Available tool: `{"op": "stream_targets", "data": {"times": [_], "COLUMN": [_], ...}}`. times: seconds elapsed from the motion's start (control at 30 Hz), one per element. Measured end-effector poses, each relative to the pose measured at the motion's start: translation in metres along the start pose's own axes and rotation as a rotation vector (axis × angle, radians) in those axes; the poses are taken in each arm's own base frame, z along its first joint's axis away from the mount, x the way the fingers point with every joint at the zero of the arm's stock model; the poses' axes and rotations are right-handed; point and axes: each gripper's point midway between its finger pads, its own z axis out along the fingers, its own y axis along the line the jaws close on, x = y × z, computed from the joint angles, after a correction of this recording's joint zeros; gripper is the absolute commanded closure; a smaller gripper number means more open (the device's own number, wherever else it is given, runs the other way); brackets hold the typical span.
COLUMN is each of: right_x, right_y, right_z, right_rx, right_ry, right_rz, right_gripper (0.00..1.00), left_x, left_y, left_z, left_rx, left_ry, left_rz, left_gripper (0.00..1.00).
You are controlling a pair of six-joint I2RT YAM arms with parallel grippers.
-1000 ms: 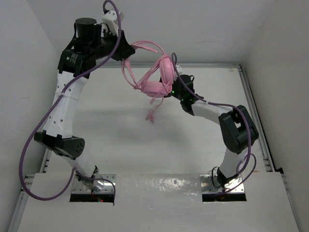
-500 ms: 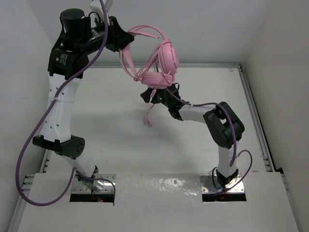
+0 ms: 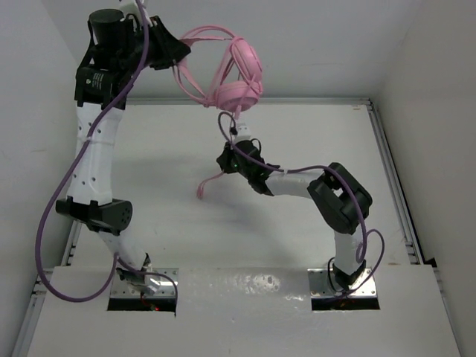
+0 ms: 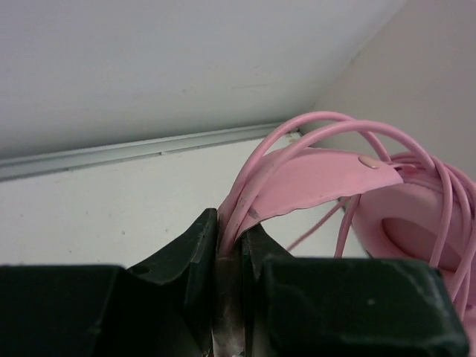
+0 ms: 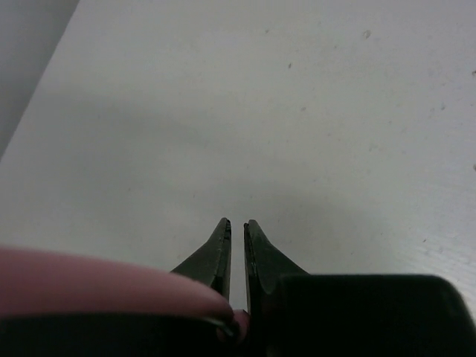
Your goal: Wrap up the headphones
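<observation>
White worktop (image 3: 149, 149) is lying far below; left jaws are clamping the headphones (image 3: 242, 71) by the headband (image 4: 312, 182) — right jaws (nearly shut) are pinching the cord (image 3: 212, 181) beneath them; circling it taut should be giving snug loops.

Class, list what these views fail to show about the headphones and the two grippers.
Right wrist view: a blurred pink shape hides whether the right gripper pinches the cord.
Left wrist view: the frame's right edge cuts off the earcup.
Top view: the cord's loose end is too small.
</observation>
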Motion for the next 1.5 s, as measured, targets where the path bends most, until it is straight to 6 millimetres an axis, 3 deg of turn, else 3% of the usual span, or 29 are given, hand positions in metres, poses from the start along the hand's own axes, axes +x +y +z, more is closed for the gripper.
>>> {"op": "stream_targets", "data": {"times": [0.13, 0.27, 0.37, 0.43, 0.63, 0.73, 0.83, 0.97, 1.1, 1.2, 1.3, 1.5], "right_x": [0.019, 0.012, 0.011, 0.009, -0.030, -0.029, 0.000, 0.055, 0.076, 0.066, 0.048, 0.039], "right_y": [0.047, 0.097, 0.109, 0.106, 0.141, 0.124, 0.086, 0.052, 0.042, 0.027, 0.017, 0.050], "right_z": [-0.027, -0.067, -0.083, -0.088, -0.092, -0.109, -0.127, -0.135, -0.115, -0.096, -0.079, -0.057], "right_rx": [0.011, 0.013, 0.064, 0.106, 0.110, 0.174, 0.240, 0.183, 0.082, 0.032, -0.003, -0.143], "right_ry": [0.009, -0.054, -0.038, 0.024, 0.180, 0.260, 0.358, 0.464, 0.462, 0.383, 0.281, 0.173], "right_rz": [-0.189, -0.388, -0.535, -0.631, -0.764, -0.790, -0.845, -0.855, -0.695, -0.499, -0.374, -0.279], "right_gripper": [1.00, 1.00, 1.00, 1.00, 1.00, 1.00, 1.00, 1.00, 1.00, 1.00, 0.93, 0.74], "left_x": [-0.002, 0.017, 0.036, 0.045, 0.094, 0.109, 0.111, 0.098, 0.056, 0.019, 0.002, 0.001], "left_y": [0.049, 0.086, 0.095, 0.100, 0.136, 0.155, 0.165, 0.149, 0.109, 0.075, 0.050, 0.025], "left_z": [0.011, 0.018, 0.023, 0.025, 0.015, 0.009, 0.006, 0.009, 0.006, -0.002, -0.012, -0.021], "left_rx": [-0.101, -0.180, -0.197, -0.204, -0.318, -0.384, -0.410, -0.332, -0.201, -0.094, -0.017, 0.083], "left_ry": [-0.003, 0.043, 0.093, 0.113, 0.214, 0.254, 0.257, 0.227, 0.141, 0.055, 0.015, 0.032], "left_rz": [-0.162, -0.267, -0.289, -0.258, -0.075, -0.019, -0.015, -0.072, -0.084, -0.069, -0.074, -0.100], "left_gripper": [1.00, 1.00, 1.00, 1.00, 1.00, 1.00, 1.00, 1.00, 1.00, 1.00, 1.00, 1.00]}}
